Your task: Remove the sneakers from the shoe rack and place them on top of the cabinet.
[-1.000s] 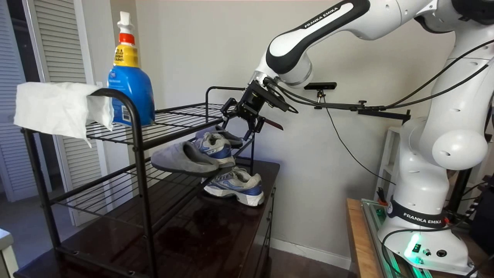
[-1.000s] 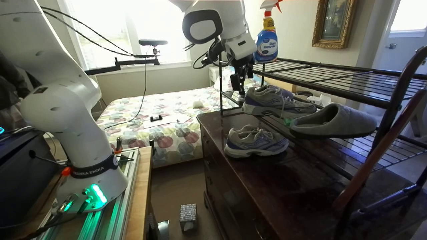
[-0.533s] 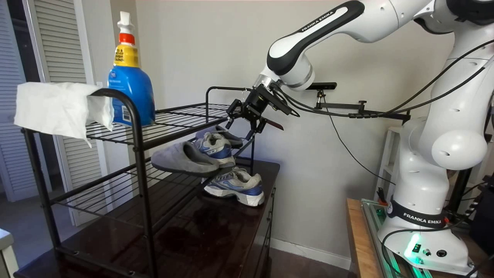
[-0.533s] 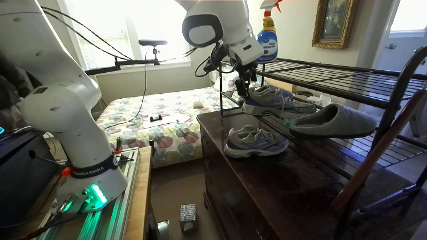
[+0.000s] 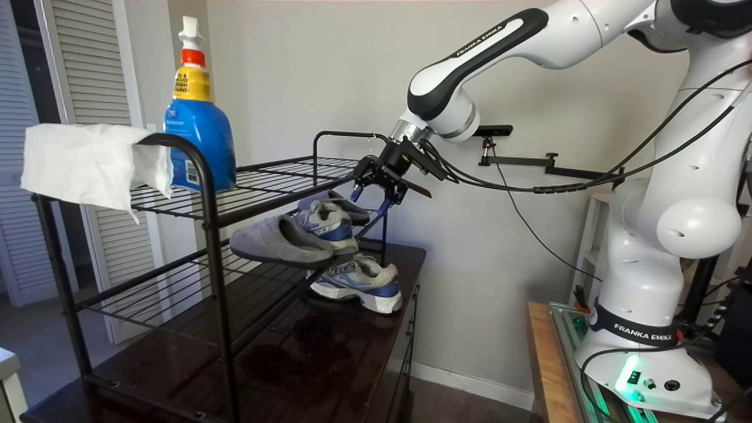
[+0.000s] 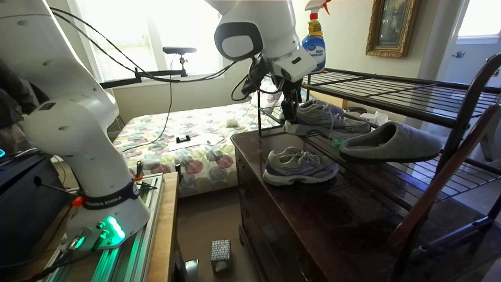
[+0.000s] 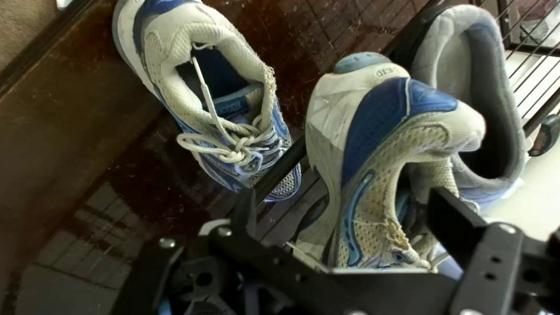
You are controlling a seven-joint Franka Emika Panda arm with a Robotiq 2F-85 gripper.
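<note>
A grey-white and blue sneaker [image 5: 330, 223] sits on the middle shelf of the black shoe rack [image 5: 218, 288], between grey slippers; it also shows in an exterior view [image 6: 319, 120] and in the wrist view [image 7: 376, 127]. The matching sneaker [image 5: 361, 285] stands upright on the glossy brown cabinet [image 5: 317, 358], as also seen in an exterior view [image 6: 299, 168]. My gripper [image 5: 370, 200] is open beside and above the heel end of the rack sneaker. In the wrist view the gripper [image 7: 348, 208] has its fingers wide apart with that sneaker between and beyond them; contact cannot be told.
A grey slipper [image 5: 276, 241] lies in front of the rack sneaker, and another [image 5: 351, 208] is behind it. The rack's top shelf [image 6: 375, 88] overhangs them and bears a blue spray bottle [image 5: 200, 141]. A white cloth [image 5: 88, 164] hangs on the rack's end. A bed [image 6: 195, 129] stands beyond.
In both exterior views my gripper has shifted right and tilted a little. In an exterior view it has also come down and now overlaps the rack sneaker's heel. The sneakers have not moved.
</note>
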